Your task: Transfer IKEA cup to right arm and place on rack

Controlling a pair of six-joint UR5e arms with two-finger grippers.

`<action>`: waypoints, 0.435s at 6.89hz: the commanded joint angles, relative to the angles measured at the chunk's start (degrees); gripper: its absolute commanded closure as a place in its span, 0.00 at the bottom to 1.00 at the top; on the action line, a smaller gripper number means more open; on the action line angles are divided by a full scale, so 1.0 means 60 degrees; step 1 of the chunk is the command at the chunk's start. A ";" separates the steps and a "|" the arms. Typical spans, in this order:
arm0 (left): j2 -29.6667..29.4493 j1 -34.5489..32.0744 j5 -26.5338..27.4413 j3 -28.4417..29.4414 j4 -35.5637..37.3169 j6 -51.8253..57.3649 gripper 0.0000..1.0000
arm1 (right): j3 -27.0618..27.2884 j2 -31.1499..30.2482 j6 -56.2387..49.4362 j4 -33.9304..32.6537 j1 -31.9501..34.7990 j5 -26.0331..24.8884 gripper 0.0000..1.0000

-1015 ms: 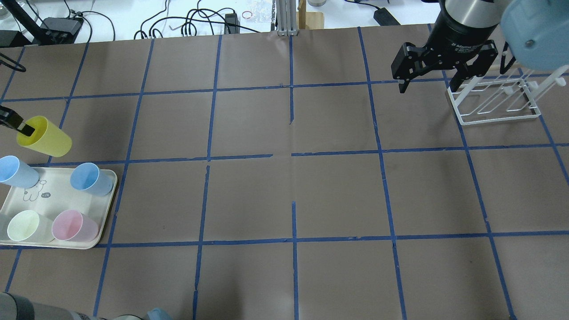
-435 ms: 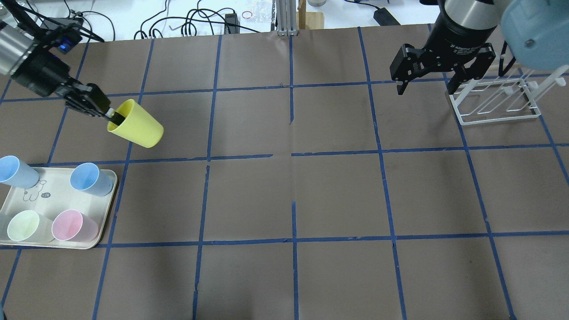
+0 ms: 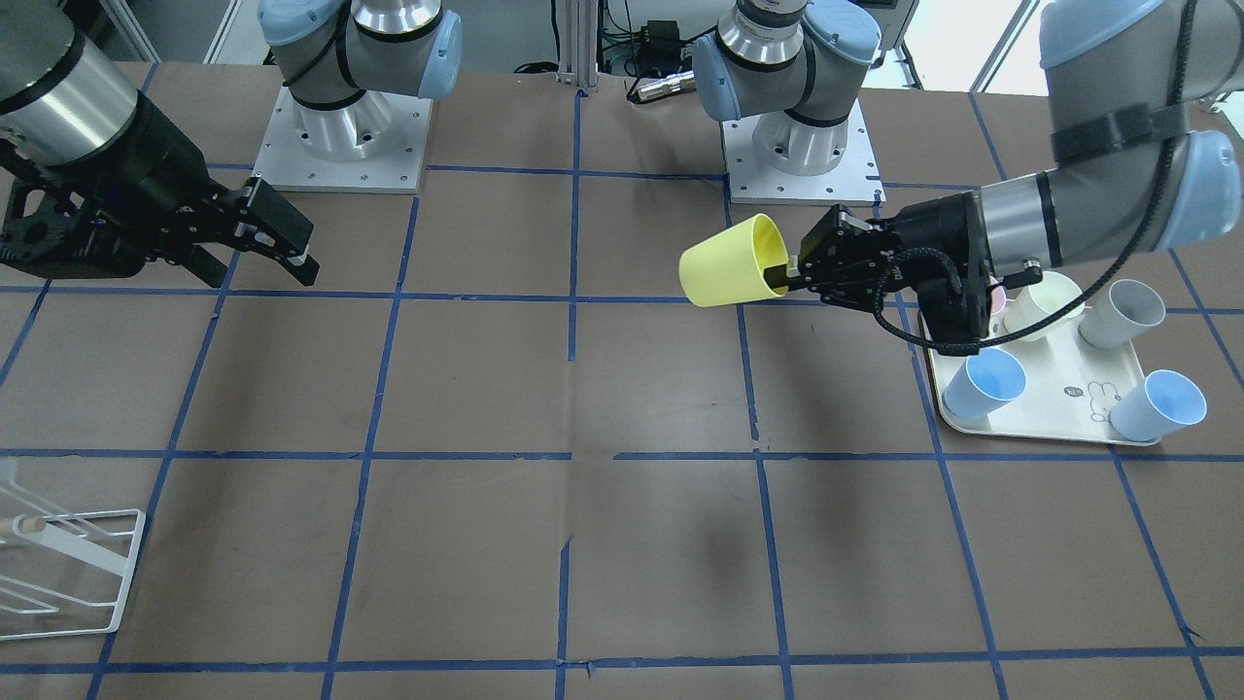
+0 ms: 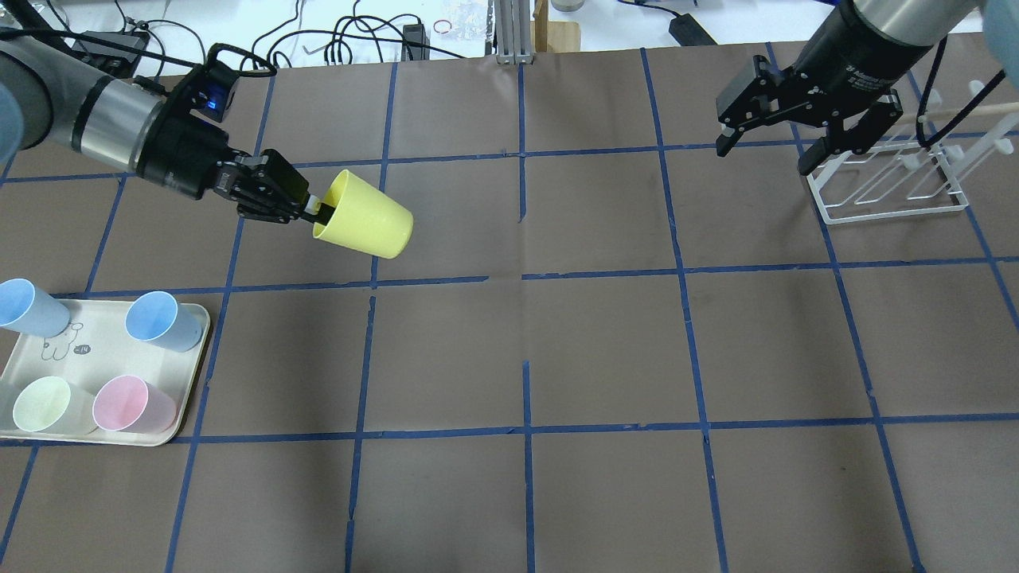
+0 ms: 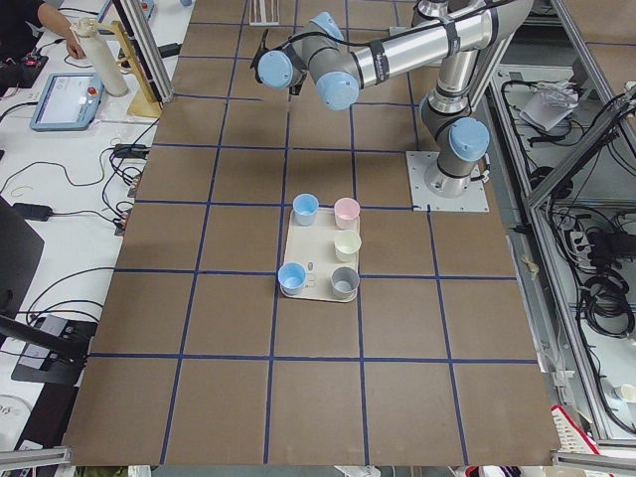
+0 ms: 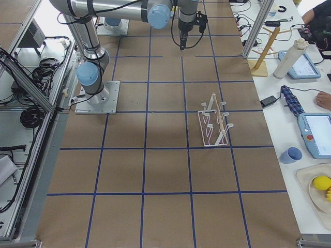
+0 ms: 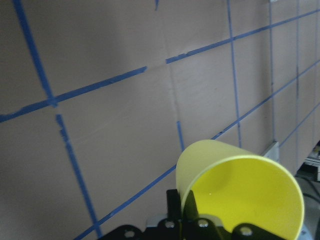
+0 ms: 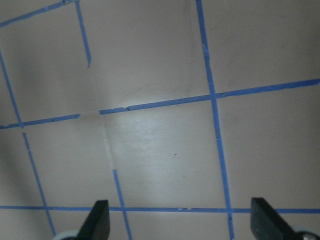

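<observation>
The lemon-yellow IKEA cup [image 4: 366, 216] hangs on its side above the table, left of centre, its base pointing toward the middle. My left gripper [image 4: 317, 211] is shut on its rim, one finger inside and one outside. The cup also shows in the front view [image 3: 729, 261] and in the left wrist view [image 7: 240, 190]. My right gripper [image 4: 763, 157] is open and empty, in the air at the far right, just left of the white wire rack [image 4: 884, 187]. The right wrist view shows only its two spread fingertips [image 8: 97, 220] over bare table.
A cream tray [image 4: 103, 350] sits at the near left with two light blue cups [image 4: 159, 318], a pink cup [image 4: 131, 404] and a pale cream cup [image 4: 44, 404]. Cables and boxes lie beyond the table's far edge.
My left arm has carried the yellow cup rightward and a little farther back, toward the table's middle. My right gripper has only turned slightly, still open.
</observation>
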 commanded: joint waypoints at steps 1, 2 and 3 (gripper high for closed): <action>0.0515 -0.0431 -0.3007 -0.1480 -0.0091 0.0081 1.00 | 0.0040 -0.0061 -0.0047 0.1127 -0.0667 0.2528 0.00; 0.0604 -0.1057 -0.4353 -0.1965 0.0025 0.0110 1.00 | 0.0098 -0.0061 -0.0047 0.1814 -0.0813 0.4034 0.00; 0.0634 -0.1716 -0.5469 -0.2130 0.0027 0.0081 1.00 | 0.0171 -0.0061 -0.0047 0.2155 -0.0844 0.5369 0.00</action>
